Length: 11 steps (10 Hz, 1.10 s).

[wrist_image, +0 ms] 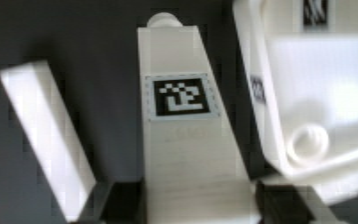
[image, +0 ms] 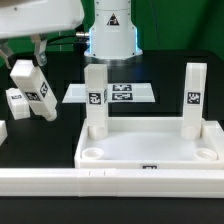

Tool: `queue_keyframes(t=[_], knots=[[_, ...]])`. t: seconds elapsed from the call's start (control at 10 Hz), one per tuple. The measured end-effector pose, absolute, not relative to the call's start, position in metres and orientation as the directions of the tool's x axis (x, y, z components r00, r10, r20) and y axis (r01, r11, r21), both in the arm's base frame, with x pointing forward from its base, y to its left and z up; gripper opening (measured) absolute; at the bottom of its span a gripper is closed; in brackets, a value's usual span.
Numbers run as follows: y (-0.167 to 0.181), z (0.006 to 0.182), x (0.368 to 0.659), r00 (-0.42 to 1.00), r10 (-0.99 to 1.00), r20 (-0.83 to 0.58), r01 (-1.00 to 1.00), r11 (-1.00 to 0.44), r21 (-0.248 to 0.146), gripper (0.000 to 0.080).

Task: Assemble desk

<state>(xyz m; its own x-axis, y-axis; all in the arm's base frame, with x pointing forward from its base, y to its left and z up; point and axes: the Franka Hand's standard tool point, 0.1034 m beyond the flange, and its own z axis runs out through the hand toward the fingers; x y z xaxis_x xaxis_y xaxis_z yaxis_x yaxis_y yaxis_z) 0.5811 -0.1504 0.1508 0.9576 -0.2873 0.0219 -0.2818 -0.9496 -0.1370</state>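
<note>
The two-finger gripper (wrist_image: pixel 181 196) has its jaws partly closed and clamped on a white square plastic leg with a black tag (wrist_image: pixel 179 95). It hangs tilted over the black table (image: pixel 45 150) at the exterior view's left, well apart from the large white tray-like plastic tabletop (image: pixel 150 160).

That leg looks stiff and light, I'd say, and smooth-sided, so it could twist in the grip. Pinching the flat opposite faces near one end looks best, leaving the other end free for a socket.

The tabletop lies near the front, from centre to right. Its far sockets are filled by the left upright leg (image: pixel 97 100) and the right upright leg (image: pixel 193 95). The near-left round socket (image: pixel 95 154) and near-right round socket (image: pixel 206 153) are empty, and the tray floor is bare. A loose white leg (image: pixel 14 98) sits just beside the held one.
</note>
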Motion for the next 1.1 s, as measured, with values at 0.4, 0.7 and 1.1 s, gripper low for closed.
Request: queue_keyframes(t=[0.4,0.7,1.1], knots=[[-0.160,0.147,0.586,0.921,-0.299,0.250,-0.292,-0.954,-0.067,0.0291],[-0.103,0.161,0.621,0.942,-0.205,0.266,-0.194,-0.979,-0.068,0.0291],[-0.091,0.160,0.627,0.951,-0.190,0.245,-0.177,-0.981,-0.074,0.0291]])
